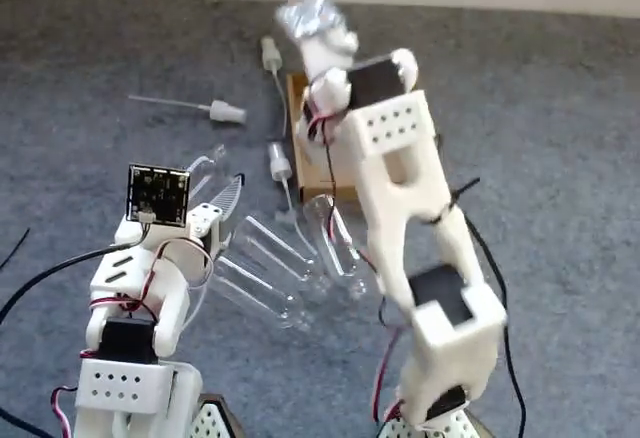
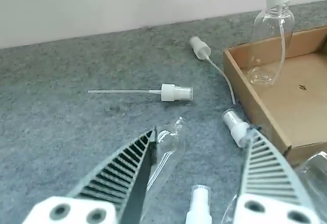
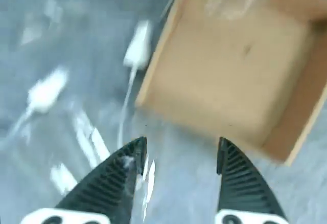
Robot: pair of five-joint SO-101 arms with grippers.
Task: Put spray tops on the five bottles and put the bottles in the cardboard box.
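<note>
One capped bottle point(image 2: 273, 35) stands upright in the far part of the cardboard box point(image 2: 250, 98), its spray top fitted. At least three bare bottles point(image 1: 268, 256) lie in a cluster on the grey bench point(image 1: 80, 78), near the box's near-left corner; their exact count is unclear. Four loose spray tops point(image 2: 176, 92) lie left of the box. The left hand point(image 2: 203, 132) hangs over the cluster, spread wide and holding nothing. The right hand point(image 3: 181, 142) hovers over the box's edge, also spread apart with nothing in it. A small dark mark point(image 2: 302, 87) on the box floor is too small to read.
</note>
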